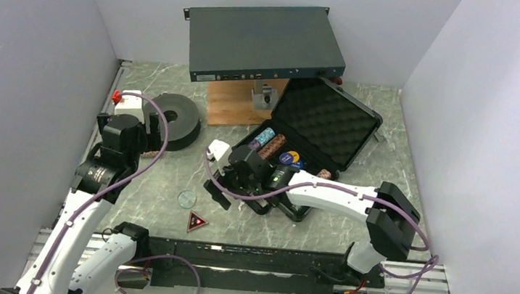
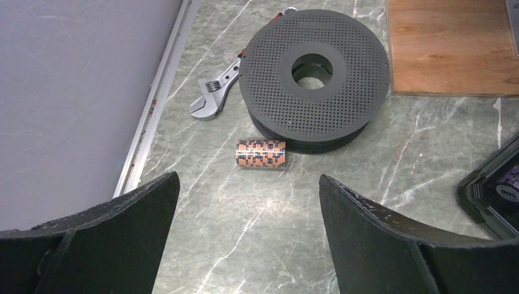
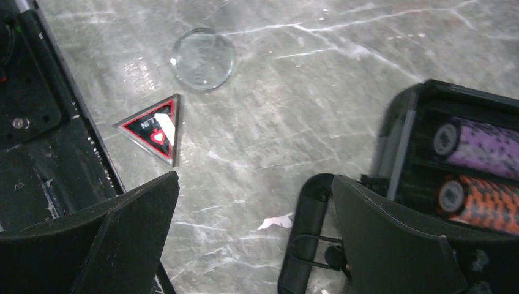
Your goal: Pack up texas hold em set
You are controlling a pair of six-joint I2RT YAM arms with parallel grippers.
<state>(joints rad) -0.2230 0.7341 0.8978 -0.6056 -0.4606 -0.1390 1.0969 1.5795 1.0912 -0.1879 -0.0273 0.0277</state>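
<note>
Case (image 1: 329, 121) open to receive pieces; left of it, right gripper (image 3: 254, 179) spread empty near triangle (image 3: 153, 127), left gripper (image 2: 248, 177) likewise facing stray chip roll (image 2: 261, 154) (likely next pickups).

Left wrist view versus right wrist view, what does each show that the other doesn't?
Only left wrist: a dark perforated round spool, a silver adjustable wrench and an orange patterned chip roll lying on its side. Only right wrist: a red-black triangle and a clear round disc. Both: the green marbled tabletop and the black hard case.
</note>
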